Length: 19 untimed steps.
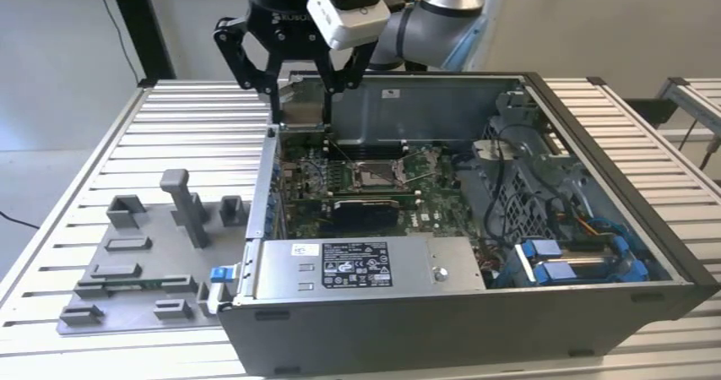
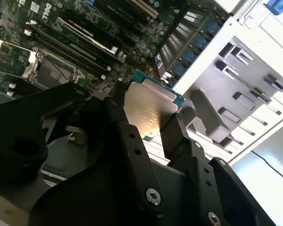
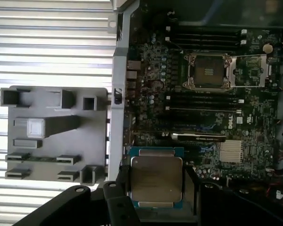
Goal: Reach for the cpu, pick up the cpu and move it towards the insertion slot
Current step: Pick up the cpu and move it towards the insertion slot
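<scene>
I have the cpu (image 3: 155,182) pinched between the gripper's (image 3: 155,188) two black fingers, its silvery metal face toward the first wrist view and a thin green rim showing along two of its edges. The jaws are closed onto opposite edges of the chip, only as far apart as the chip is wide. In the exterior view the cpu (image 1: 299,108) hangs clear of everything, up over the left side of the open computer case (image 1: 631,253), above the case wall rather than down inside it.

My read on handling: this is a light, stiff, thin plate, so weight is no worry, but the metal lid looks smooth and could slip or twist if the hold is off-centre. I judge the underside to be the fragile part, so the edges are the right place to hold, as now.

The insertion slot (image 1: 372,173) sits well apart from the chip, farther back and to the right on the motherboard (image 1: 434,215), its metal frame open around a dull centre; the first wrist view shows it (image 3: 210,71) too. Left of the case, on the ribbed table (image 1: 90,169), rests the grey fixture tray (image 1: 124,270).
</scene>
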{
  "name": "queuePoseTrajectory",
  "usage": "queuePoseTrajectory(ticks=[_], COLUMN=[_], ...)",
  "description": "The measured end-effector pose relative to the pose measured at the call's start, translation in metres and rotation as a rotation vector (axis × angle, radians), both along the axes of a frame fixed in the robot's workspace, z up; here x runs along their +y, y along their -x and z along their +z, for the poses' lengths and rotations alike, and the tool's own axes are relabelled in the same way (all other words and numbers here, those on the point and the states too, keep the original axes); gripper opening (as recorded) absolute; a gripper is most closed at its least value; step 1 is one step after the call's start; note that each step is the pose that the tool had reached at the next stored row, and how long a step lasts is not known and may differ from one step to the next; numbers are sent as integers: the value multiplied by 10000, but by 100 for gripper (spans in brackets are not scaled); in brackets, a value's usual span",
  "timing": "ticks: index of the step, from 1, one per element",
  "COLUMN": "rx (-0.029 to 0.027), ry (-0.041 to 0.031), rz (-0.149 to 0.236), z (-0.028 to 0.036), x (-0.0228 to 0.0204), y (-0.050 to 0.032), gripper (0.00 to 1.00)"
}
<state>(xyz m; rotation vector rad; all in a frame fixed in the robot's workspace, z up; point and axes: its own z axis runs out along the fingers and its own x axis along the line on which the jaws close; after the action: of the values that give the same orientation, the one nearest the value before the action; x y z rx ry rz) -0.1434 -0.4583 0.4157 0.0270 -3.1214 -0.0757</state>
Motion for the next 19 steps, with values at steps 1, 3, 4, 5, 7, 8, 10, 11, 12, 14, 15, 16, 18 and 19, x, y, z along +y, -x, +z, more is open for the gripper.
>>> queuePoseTrajectory(ticks=[1, 3, 4, 5, 7, 8, 10, 11, 12, 14, 15, 16, 18, 19], rx=[-1, 0, 0, -1, 0, -1, 0, 0, 0, 0, -1, -1, 0, 0], ry=[-1, 0, 0, -1, 0, -1, -1, 1, 0, 0, 1, 2, 4, 5], rz=[0, 0, 0, 0, -1, 0, -1, 0, 1, -1, 0, 0, 0, 1], z=[-1, -1, -2, -2, -3, -4, -5, -6, -7, -11, -13, -15, -20, -23], x=[0, 0, 0, 0, 0, 0, 0, 0, 0, 1, 2, 2, 3, 3], y=[-30, -88, -119, -154, -243, -289, -378, -426, -469, -562, -606, -650, -744, -789], gripper=[0, 0, 0, 0, 0, 0, 0, 0, 0, 0, 0, 0, 0, 0])
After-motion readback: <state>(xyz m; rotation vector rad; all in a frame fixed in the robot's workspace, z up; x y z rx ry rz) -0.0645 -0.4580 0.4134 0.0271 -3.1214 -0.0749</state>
